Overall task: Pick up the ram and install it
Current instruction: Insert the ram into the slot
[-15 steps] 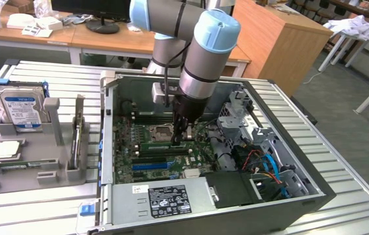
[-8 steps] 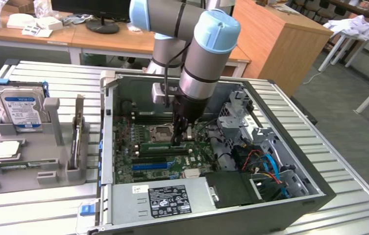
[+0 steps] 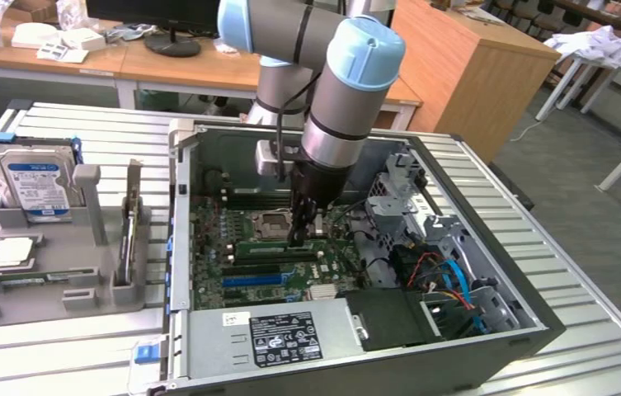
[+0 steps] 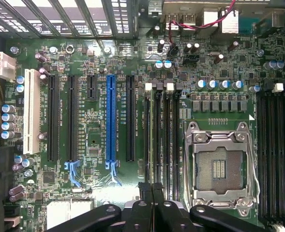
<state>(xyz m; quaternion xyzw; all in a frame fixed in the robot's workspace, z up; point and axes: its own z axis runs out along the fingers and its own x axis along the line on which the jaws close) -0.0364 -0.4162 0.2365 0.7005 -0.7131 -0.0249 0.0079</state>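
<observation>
The arm is down inside the open computer case, which lies on its side on a slatted metal surface. The hand hangs low over the motherboard, right by the empty processor socket. The ram lies green along the memory slots, directly beneath the hand, nearer the stick's end on the exterior view's right. Whether the hand touches it cannot be told. From the wrist, the hand sits at one end of the black memory slots, fingertips clenched together with barely a seam between them, the blue slot well off to one side.

Out on the surface, toward the exterior view's left, a grey holder carries a hard drive standing upright. Behind it run wooden desks, a monitor base and a tall wooden cabinet.
</observation>
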